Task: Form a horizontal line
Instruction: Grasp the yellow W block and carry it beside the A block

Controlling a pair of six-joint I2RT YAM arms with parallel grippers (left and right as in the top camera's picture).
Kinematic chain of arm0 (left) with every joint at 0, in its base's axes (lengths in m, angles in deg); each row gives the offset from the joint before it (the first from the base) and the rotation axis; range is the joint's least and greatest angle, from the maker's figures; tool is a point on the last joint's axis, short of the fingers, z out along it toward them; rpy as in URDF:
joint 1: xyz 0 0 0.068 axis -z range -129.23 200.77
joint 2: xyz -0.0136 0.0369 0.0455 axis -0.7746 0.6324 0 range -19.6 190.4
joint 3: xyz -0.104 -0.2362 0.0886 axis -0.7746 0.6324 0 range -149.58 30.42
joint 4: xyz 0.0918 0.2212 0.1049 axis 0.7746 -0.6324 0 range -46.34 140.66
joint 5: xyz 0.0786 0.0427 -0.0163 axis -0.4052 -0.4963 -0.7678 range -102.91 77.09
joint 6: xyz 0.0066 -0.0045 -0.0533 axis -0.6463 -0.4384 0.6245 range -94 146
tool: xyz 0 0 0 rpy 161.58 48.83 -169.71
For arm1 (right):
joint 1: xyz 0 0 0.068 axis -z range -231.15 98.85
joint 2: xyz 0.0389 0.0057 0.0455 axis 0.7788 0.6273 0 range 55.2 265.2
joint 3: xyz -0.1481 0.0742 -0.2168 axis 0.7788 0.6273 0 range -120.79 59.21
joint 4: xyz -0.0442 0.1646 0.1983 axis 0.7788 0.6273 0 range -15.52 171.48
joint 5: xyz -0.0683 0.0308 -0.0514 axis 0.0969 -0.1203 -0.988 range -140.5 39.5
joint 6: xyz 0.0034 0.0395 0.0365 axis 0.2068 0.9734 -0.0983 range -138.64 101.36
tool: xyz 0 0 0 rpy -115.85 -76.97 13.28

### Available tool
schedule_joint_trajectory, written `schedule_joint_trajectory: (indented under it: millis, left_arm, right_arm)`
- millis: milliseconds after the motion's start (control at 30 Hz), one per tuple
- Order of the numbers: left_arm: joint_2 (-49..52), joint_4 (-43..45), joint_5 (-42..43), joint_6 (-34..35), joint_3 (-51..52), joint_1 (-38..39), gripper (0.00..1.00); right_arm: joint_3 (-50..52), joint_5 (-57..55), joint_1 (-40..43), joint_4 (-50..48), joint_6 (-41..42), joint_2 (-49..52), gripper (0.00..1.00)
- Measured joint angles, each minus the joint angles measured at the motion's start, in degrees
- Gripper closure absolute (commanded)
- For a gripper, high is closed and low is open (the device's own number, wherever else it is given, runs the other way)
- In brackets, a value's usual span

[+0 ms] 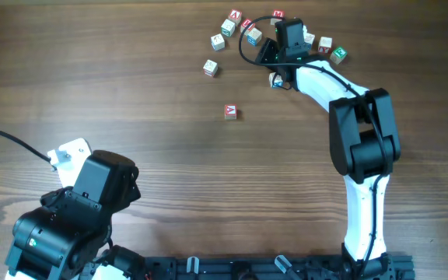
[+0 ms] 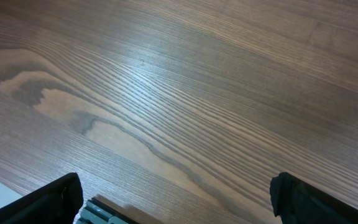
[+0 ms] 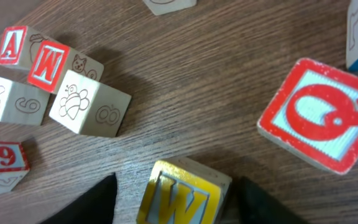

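A red-faced cube (image 1: 230, 112) with a white letter sits alone near the table's middle. My right gripper (image 1: 280, 76) reaches into the cluster of letter cubes at the far side. In the right wrist view its fingers (image 3: 179, 186) are open on either side of a yellow cube (image 3: 185, 199) with a W, with small gaps on both sides. A white cube (image 1: 211, 68) lies apart, left of the cluster. My left gripper (image 2: 176, 193) is open and empty over bare wood at the front left (image 1: 72, 155).
Around the right gripper lie a big red Q cube (image 3: 319, 115), red A (image 3: 12, 45) and W (image 3: 47, 64) cubes, a plain cube with a bee (image 3: 89, 102) and a red 9 cube (image 3: 5, 155). More cubes lie right of the gripper (image 1: 331, 48).
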Motion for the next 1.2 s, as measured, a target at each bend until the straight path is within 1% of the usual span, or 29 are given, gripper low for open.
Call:
schedule_joint_trajectory:
  millis: [100, 267, 333, 433, 567, 600, 667, 733, 767, 833, 1000, 1067, 1200]
  left_arm:
    - [0.0, 0.0, 0.0, 0.0, 0.0, 0.0, 0.0]
    - [0.0, 0.0, 0.0, 0.0, 0.0, 0.0, 0.0]
    - [0.0, 0.0, 0.0, 0.0, 0.0, 0.0, 0.0]
    - [0.0, -0.02, 0.0, 0.0, 0.0, 0.0, 0.0]
    - [0.0, 0.0, 0.0, 0.0, 0.02, 0.0, 0.0]
    - [0.0, 0.0, 0.0, 0.0, 0.02, 0.0, 0.0]
    - [0.0, -0.02, 0.02, 0.0, 0.02, 0.0, 0.0]
    - [0.0, 0.0, 0.0, 0.0, 0.02, 0.0, 0.0]
    - [0.0, -0.02, 0.02, 0.0, 0.02, 0.0, 0.0]
    - [0.0, -0.02, 0.02, 0.0, 0.02, 0.0, 0.0]
    - [0.0, 0.0, 0.02, 0.0, 0.02, 0.0, 0.0]
    - [0.0, 0.0, 0.0, 0.0, 0.02, 0.0, 0.0]
    - [0.0, 0.0, 0.0, 0.0, 0.02, 0.0, 0.0]
  right_arm:
    - [-0.26, -0.2, 0.0, -0.24, -0.7, 0.55, 0.66]
    - [-0.9, -0.46, 0.0, -1.11, -5.27, 0.74, 0.75]
    - [-0.9, -0.44, 0.0, -1.09, -8.11, 0.72, 0.75]
    - [-0.87, -0.39, -0.07, 1.73, -10.99, -1.05, 0.76]
    - [-0.55, 0.55, -0.11, 9.75, -12.07, -11.89, 0.76]
    - [-0.57, 1.44, -0.11, 12.63, -12.09, -16.72, 0.76]
    - [-1.11, 2.97, -0.17, 17.31, -12.24, -23.23, 0.76]
    - [-1.73, 3.74, -0.44, 22.62, -12.48, -26.16, 0.76]
    - [-1.79, 4.02, -0.87, 26.05, -12.52, -26.51, 0.76]
    - [-0.33, 4.35, -1.81, 29.29, -12.52, -26.1, 0.76]
    - [7.13, 4.39, -5.92, 29.11, -12.52, -23.89, 0.75]
    - [11.61, 4.63, -8.35, 26.03, -12.5, -22.93, 0.71]
    - [17.44, 4.83, -10.34, 18.82, -12.68, -22.62, 0.7]
